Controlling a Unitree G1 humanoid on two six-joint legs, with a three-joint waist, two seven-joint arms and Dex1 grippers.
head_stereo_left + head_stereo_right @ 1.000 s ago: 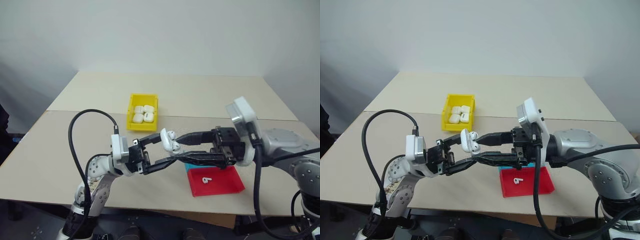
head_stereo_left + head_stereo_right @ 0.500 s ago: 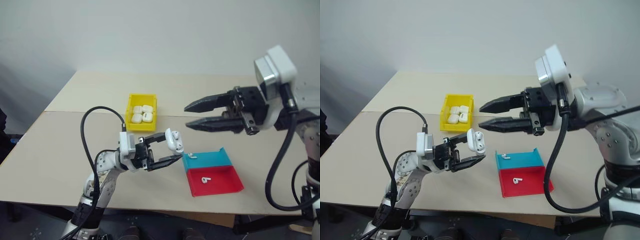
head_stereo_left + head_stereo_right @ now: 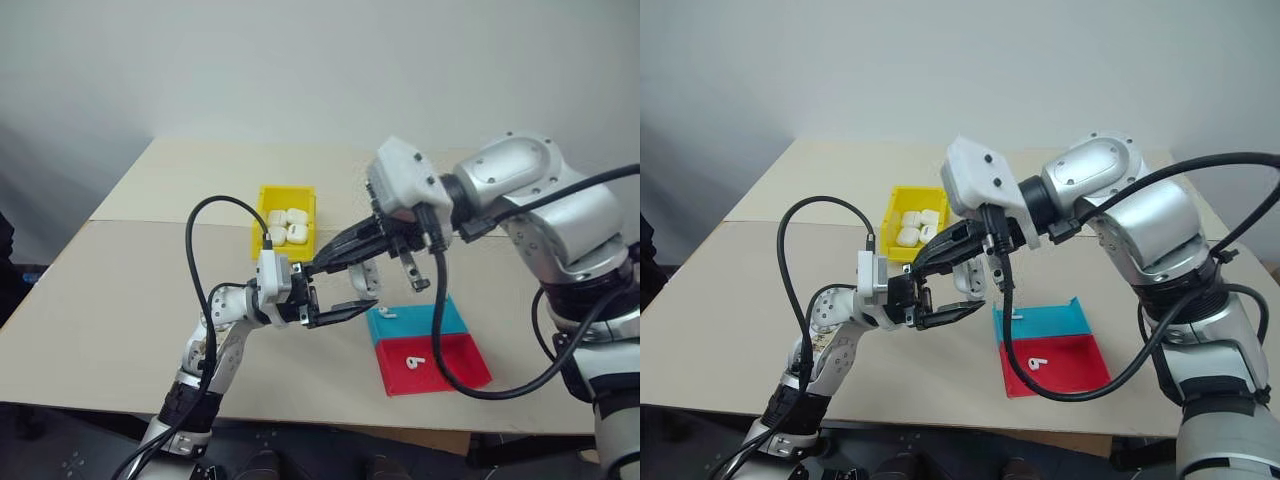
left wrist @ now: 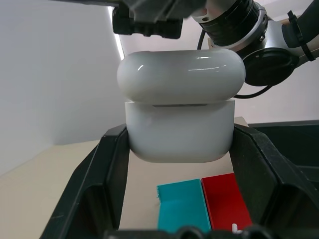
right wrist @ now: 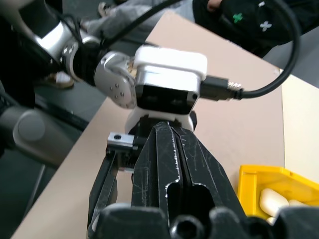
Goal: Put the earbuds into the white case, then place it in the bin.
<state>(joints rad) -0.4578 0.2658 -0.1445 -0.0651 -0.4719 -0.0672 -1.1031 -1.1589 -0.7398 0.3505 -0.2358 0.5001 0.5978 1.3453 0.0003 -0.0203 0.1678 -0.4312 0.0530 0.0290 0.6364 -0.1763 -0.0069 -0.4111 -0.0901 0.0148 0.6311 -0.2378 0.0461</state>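
Pale wall behind; beige table (image 3: pixel 120 290) made of 2 boards butted along a seam, seen from the head camera.

Left arm: reaches up from the near edge, forearm rising toward the table's middle, wrist bent so the left gripper (image 3: pixel 335 291) points toward the robot's right, above the tabletop. Its 2 black fingers (image 4: pixel 109 169) are clamped on the white case (image 4: pixel 179 117), one on each side wall of the lower shell. In the left wrist view the lid is open, tilted back from the body with a thin dark seam between them. Case is held in the air, clear of the table.

Right arm: silver upper arm and elbow high on the right, forearm crossing leftward and angled downward. Right gripper (image 3: pixel 325 262) points down and to the left, its tip just above the left gripper and the case. In the right wrist view its 2 fingers are pressed together with nothing between them. Whether the tip touches the lid, cannot tell.

Yellow bin (image 3: pixel 286 224): straddling the seam, behind both grippers, holding several white cases (image 3: pixel 288 226).

Teal tray (image 3: pixel 415 320) and red tray (image 3: pixel 432 361): side by side near the front right edge, teal farther, red nearer. 1 earbud (image 3: pixel 388 311) lies in the teal tray, 1 earbud (image 3: pixel 412 361) in the red.
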